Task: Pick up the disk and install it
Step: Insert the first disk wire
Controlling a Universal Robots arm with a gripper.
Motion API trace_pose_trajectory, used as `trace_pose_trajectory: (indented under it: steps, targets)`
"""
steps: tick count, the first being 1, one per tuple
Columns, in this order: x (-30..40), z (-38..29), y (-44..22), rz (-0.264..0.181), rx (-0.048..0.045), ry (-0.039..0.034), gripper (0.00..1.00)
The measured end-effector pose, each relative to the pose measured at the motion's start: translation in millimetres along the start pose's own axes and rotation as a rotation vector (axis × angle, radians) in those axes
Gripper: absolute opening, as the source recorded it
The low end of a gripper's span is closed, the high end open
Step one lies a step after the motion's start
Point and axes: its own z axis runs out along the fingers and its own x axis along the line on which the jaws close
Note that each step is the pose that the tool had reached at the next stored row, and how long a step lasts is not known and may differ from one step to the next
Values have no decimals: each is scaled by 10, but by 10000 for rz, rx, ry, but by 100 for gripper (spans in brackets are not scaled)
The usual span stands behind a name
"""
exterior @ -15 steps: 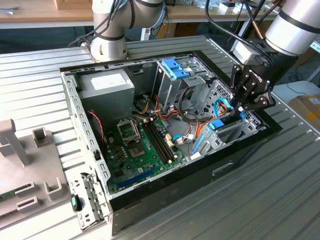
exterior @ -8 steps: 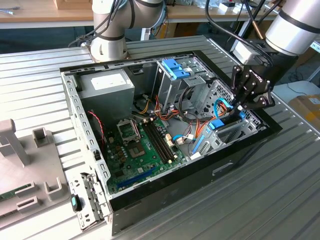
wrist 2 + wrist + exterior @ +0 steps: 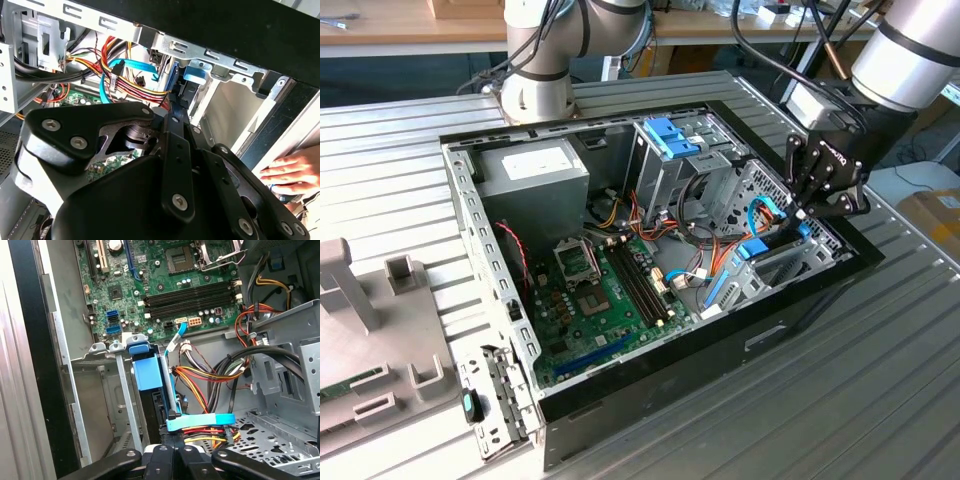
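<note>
Open computer case (image 3: 620, 400) lies on its side on the ribbed metal counter (image 3: 400, 160), motherboard (image 3: 605, 290) exposed. Gripper (image 3: 817, 205) sits low over the drive bay at the case's end toward the exterior view's right. The disk (image 3: 152, 375) stands on edge in that bay beside the grey bay wall, blue carrier rail uppermost, directly ahead of the fingers (image 3: 172, 455) in the first wrist view. Fingers appear pressed against the disk's end; cannot tell if they pinch it. A person's hand (image 3: 292, 172) rests outside the case in the second wrist view.
</note>
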Motion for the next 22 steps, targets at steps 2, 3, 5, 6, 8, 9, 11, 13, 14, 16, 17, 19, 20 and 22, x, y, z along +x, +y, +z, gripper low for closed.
trace_pose_trajectory:
  steps: [2,3,5,6,8,9,11,13,14,16,17,19,20,22]
  targets:
    - [17,0,-9,5,0,0,11]
    - [19,3,-10,5,0,0,11]
    - [19,4,-10,5,0,1,11]
    - [18,6,-10,4,0,0,11]
    - [18,7,-10,4,0,0,11]
    - [18,7,-10,5,0,0,11]
    - [18,8,-10,5,0,0,11]
    - [19,10,-10,5,0,-2,24]
    - [19,-1,-9,5,0,0,24]
    - [10,-71,-3,5,0,-1,24]
    - [5,-98,-1,5,-1,-4,24]
    - [4,-92,-2,-7,-46,-205,24]
    - [4,-92,-2,-14,-77,-343,24]
    - [1,-77,-18,-18,-90,-402,24]
